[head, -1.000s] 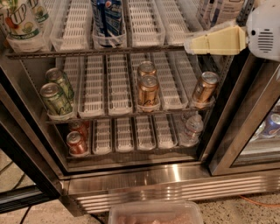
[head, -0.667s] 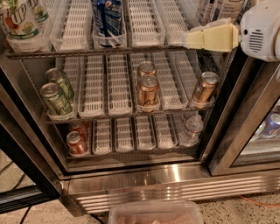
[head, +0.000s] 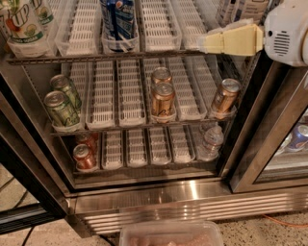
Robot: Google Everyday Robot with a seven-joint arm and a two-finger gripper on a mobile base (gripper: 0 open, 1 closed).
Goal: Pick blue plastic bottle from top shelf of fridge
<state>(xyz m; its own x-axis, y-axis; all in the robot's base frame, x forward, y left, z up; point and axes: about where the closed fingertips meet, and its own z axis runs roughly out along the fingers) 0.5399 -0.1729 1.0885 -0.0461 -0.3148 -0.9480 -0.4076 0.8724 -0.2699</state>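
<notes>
The stainless-steel-framed display fridge [head: 159, 199] fills the view, its top wire shelf [head: 72, 57] lined with long white slotted trays [head: 161, 24]. The robot's cream-coloured gripper [head: 206, 43] hangs at that shelf's right front edge, pointing left. It grasps nothing. A pale container with printed text stands just behind it, at the shelf's right end.

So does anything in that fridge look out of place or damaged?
Only the small clear water bottle at the right end of the bottom shelf: it looks crumpled, unlike the red cans on that shelf. The gripper is up at the right end of the top shelf.
</notes>
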